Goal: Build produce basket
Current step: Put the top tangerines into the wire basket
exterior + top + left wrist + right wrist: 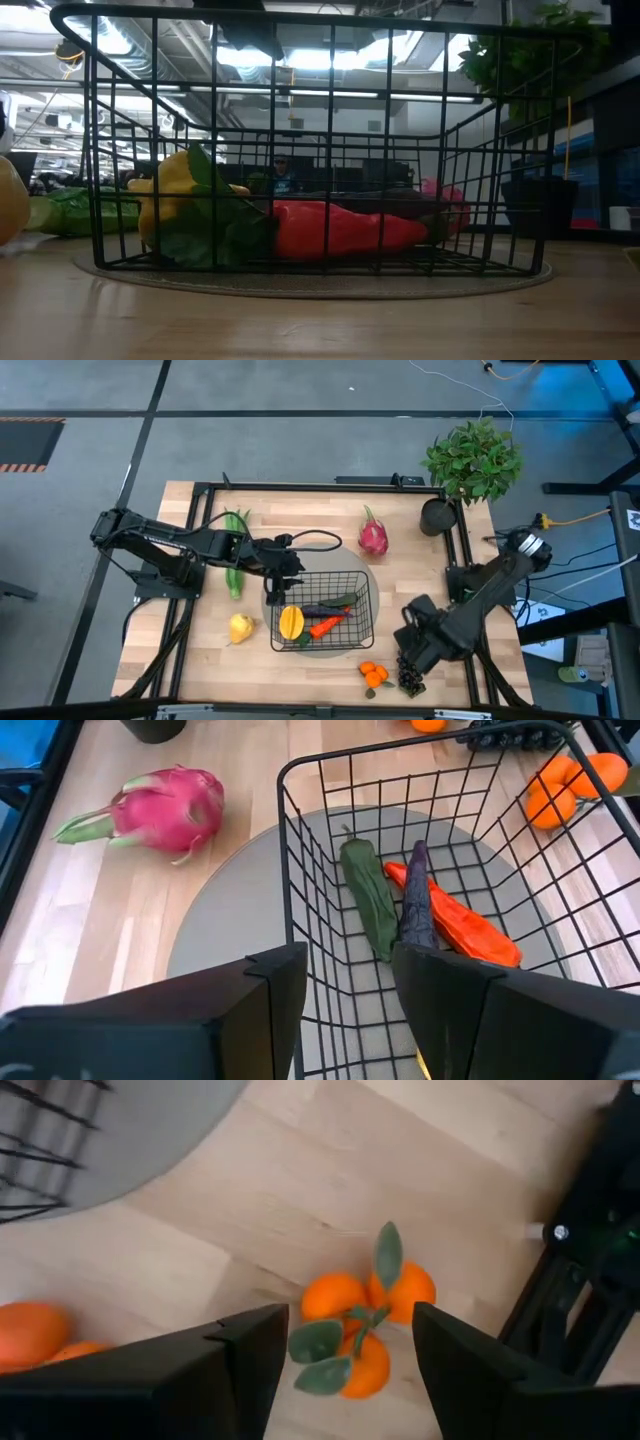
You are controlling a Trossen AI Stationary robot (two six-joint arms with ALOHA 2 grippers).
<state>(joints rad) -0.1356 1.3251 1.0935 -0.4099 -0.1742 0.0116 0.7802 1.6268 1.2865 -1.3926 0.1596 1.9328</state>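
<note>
Orange fruits lie on the worktop beside the basket, directly beyond the spread right claw; left claw, also spread, hangs above the basket's rim.

Basket: black wire grid. Mat beneath it: grey, plain. Table: light wood planks, black frame.

Contents: carrot orange-red; eggplant dark purple; pepper dark green; fruit yellow.

On the table: dragon fruit pink with green tips; oranges orange with green leaves; grapes near black; stalks green; second fruit yellow. Plant: green leaves, black pot.
</note>
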